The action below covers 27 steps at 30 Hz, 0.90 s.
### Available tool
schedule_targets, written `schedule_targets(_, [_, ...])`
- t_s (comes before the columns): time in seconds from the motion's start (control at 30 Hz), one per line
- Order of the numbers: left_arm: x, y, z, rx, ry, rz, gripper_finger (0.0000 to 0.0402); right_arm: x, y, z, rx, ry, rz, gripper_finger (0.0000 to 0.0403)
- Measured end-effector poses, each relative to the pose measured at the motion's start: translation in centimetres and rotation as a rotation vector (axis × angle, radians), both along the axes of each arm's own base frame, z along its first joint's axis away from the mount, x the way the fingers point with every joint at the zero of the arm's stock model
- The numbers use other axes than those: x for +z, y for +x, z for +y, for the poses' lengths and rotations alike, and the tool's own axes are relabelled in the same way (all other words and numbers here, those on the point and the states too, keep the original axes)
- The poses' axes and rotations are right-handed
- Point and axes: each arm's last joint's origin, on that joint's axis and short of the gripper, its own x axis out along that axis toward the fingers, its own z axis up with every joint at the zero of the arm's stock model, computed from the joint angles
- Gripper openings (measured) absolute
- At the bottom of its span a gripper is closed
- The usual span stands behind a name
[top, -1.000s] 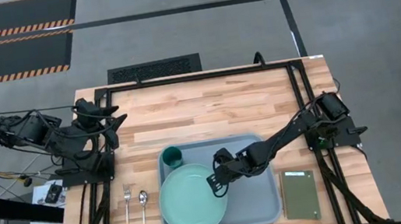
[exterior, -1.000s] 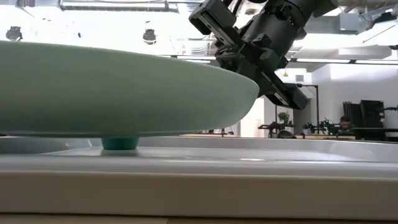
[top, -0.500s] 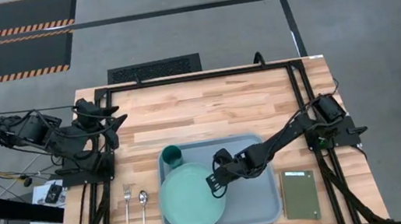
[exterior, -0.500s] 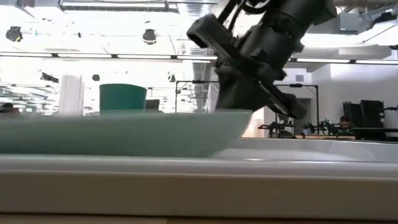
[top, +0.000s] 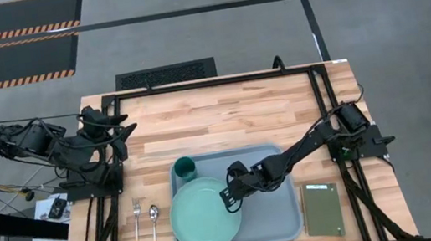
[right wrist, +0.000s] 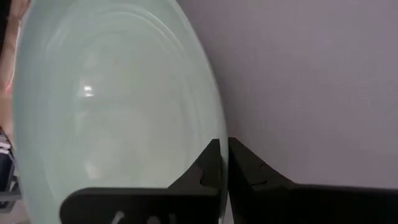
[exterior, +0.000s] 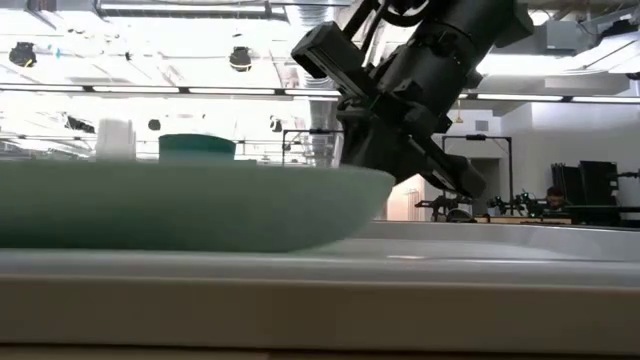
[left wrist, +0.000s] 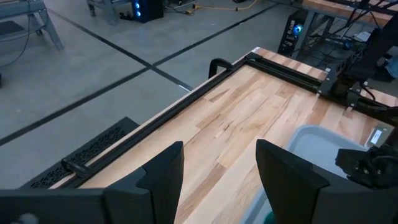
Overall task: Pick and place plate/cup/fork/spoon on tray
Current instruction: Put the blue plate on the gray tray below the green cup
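The mint-green plate (top: 204, 216) is in the left part of the pale blue-grey tray (top: 275, 213), low and about level in the low view (exterior: 180, 205). My right gripper (top: 228, 196) is shut on the plate's right rim. The dark green cup (top: 185, 171) stands in the tray's far left corner. The fork (top: 137, 226) and the spoon (top: 154, 226) lie side by side on the table left of the tray. My left gripper (left wrist: 217, 168) is open and empty, waiting at the table's far left. My right gripper pinches the plate's rim (right wrist: 219, 134) on the side toward the table's right, one finger above it and one below. The fingers come slanting down from the right. The plate is about level and low in the tray; whether its base rests there I cannot tell.
An olive-green pad (top: 323, 209) lies on the table right of the tray. The right half of the tray is bare. Black frame rails (top: 210, 81) run along the table's edges.
My right gripper has gone down and a little toward the table's left edge with the plate. The plate, lifted clear above the tray floor a second ago, has come down and now sits low and level in the tray.
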Motion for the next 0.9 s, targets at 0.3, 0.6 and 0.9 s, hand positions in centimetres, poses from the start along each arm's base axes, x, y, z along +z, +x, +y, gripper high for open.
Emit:
schedule_targets(0.3, [0.0, 0.0, 0.0, 0.0, 0.0, 0.0, 0.0188, -0.08, -0.1, -0.06, 0.011, 0.011, 0.019, 0.0079])
schedule_targets(0.6, [0.0, 0.0, 0.0, 0.001, -0.001, -0.001, 0.0188, -0.07, 0.0, -0.29, 0.027, -0.002, 0.017, 0.0105])
schedule_targets(0.9, [0.0, 0.0, 0.0, 0.001, -0.002, -0.002, 0.0188, -0.06, 0.06, -0.47, 0.033, -0.01, 0.016, 0.0168])
